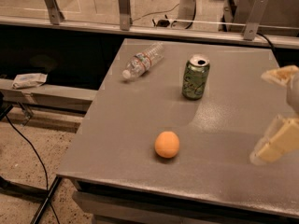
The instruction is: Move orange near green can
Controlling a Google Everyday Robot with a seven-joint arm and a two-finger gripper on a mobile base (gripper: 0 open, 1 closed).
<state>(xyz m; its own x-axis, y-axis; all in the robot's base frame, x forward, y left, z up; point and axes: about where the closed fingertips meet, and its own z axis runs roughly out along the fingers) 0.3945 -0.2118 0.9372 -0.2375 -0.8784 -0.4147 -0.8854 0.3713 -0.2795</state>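
On the grey table (117, 139), the orange (167, 144) sits near the front edge, well apart from the upright green can (195, 77) farther back. A clear plastic bottle (142, 60) lies on its side toward the back left. At the right edge the gripper (261, 116) hovers with its pale fingers (280, 141) spread, released and grasping nothing, apart from the orange.

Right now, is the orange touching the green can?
No, the orange lies apart from the green can; the gripper hovers over the table's right side.
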